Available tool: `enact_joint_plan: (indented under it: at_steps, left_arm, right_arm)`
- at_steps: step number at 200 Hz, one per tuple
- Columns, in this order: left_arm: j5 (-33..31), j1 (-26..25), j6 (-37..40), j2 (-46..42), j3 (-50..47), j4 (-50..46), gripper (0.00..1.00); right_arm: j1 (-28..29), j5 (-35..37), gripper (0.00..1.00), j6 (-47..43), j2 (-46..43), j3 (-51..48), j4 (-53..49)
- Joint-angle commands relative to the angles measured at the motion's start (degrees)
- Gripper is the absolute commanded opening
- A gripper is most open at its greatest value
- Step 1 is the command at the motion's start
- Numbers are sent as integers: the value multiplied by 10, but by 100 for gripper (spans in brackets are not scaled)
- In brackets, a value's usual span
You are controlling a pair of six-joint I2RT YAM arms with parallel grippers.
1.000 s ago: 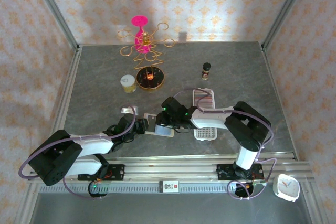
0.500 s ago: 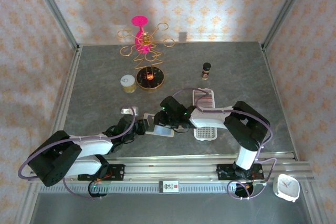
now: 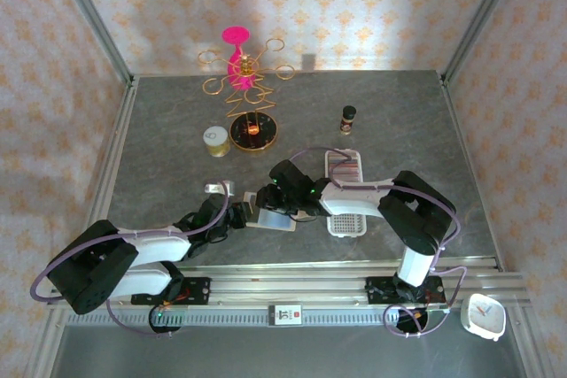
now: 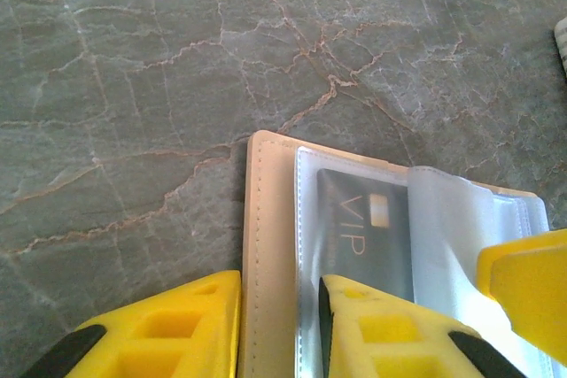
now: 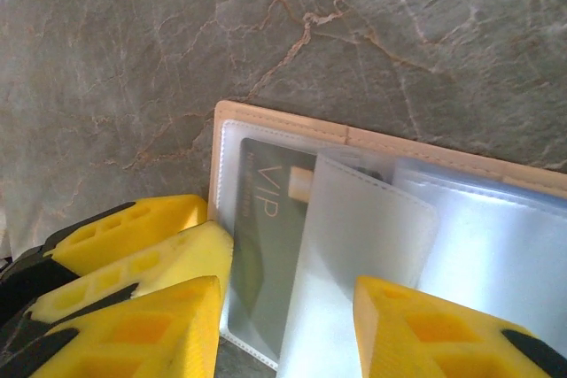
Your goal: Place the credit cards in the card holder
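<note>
Two grippers are meeting at one holder. At the left, my left gripper (image 4: 279,294) is sitting low over the grey, veined, stone-patterned table (image 3: 159,148). Its blocky yellow fingers (image 4: 177,325), moulded with square hollows, are standing narrowly apart and straddling the stitched left border of the card holder (image 4: 266,201). Whether they are pinching that border I cannot tell.

The holder, a flat beige leather-like rectangle, is lying open on the table near the front edge, between my two wrists, with its glossy clear sleeves facing up. A thin grey card (image 4: 363,236) lettered VIP, bearing a small gold chip, is sitting inside the leftmost sleeve. A frosted, round-cornered sleeve is overlapping its right side.

My right gripper (image 5: 288,298) is standing over these sleeves with its jaws about half spread, clasping nothing. One finger is just beside my left gripper's fingers, and the other is over the pale sleeves farther right.

Farther right, a long white perforated tray (image 3: 347,224) is lying partly under my right arm. More credit cards (image 3: 344,164) are standing as a row of thin plates at its far end.
</note>
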Motion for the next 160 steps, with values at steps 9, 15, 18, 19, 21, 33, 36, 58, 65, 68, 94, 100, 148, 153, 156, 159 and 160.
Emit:
enact_joint_plan:
  at_steps: [9,15,18,19,21,33,36,58,65,68,94,100,148,153,156,159,160]
  left_arm:
    - [79,-19,-24,15,-17,-37,27]
    - [80,-19,-25,15,-18,-36,27]
    - [80,-18,-25,15,-18,-36,27]
    - [80,-19,-25,16,-18,-36,27]
    - [80,-19,-25,16,-18,-36,27]
    - [80,-20,-25,15,-18,-36,27]
    - [79,-20,-25,14,-18,-36,27]
    - [79,-20,-27,12,-19,-38,27]
    - [79,-20,-27,12,-19,-38,26]
    - [78,-20,-27,12,-19,-39,26]
    - [73,-21,-30,12,-20,-40,26]
    - [73,-20,-31,13,-21,-39,26]
    - [71,-21,-33,20,-21,-39,25]
    - [70,-21,-34,20,-21,-40,25]
    - [70,-21,-34,20,-22,-40,25]
    - [70,-20,-34,20,-21,-40,25]
    - [71,-20,-34,20,-21,-40,25]
  right_arm:
    - [4,0,44,8,-2,16,16]
    - [4,-1,43,9,0,16,17]
    - [4,-2,43,10,0,16,18]
    - [4,-2,43,10,1,16,19]
    - [4,-2,43,11,1,16,21]
    - [4,-5,43,16,0,15,32]
    - [4,-4,44,17,1,15,35]
    - [5,-4,44,19,0,20,47]
    - [5,-4,44,20,0,20,51]
    - [5,-4,44,20,0,21,53]
    - [5,-7,44,28,5,18,81]
    - [6,-8,44,30,7,17,87]
    - [8,6,45,20,16,31,85]
    - [9,22,45,12,11,36,64]
    - [10,34,45,7,8,39,50]
    - [10,43,45,0,5,43,35]
    - [10,47,45,-1,3,44,30]
